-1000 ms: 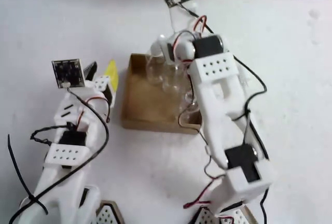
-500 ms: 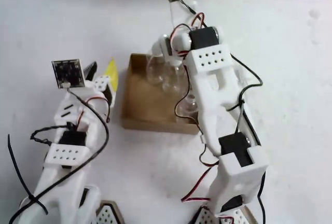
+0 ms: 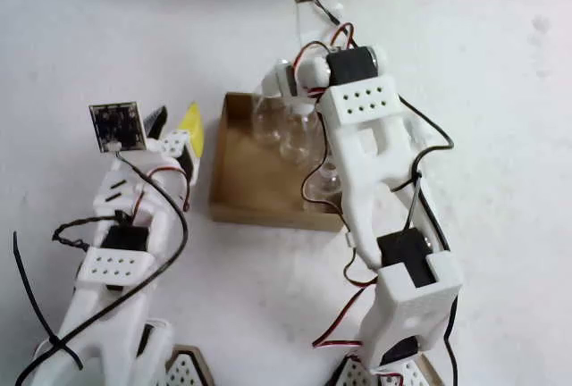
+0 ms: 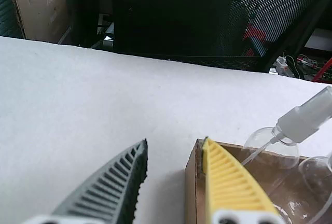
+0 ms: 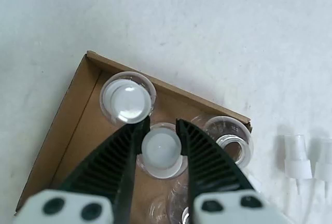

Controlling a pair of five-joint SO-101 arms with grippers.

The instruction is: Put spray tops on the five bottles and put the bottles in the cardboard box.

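Clear round bottles (image 3: pixel 266 118), white tops (image 5: pixel 127 102)

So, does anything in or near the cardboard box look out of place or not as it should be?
Yes. Two bottles stand in the cardboard box with open necks and no tops on them, while two spray tops lie loose on the table beside the box.
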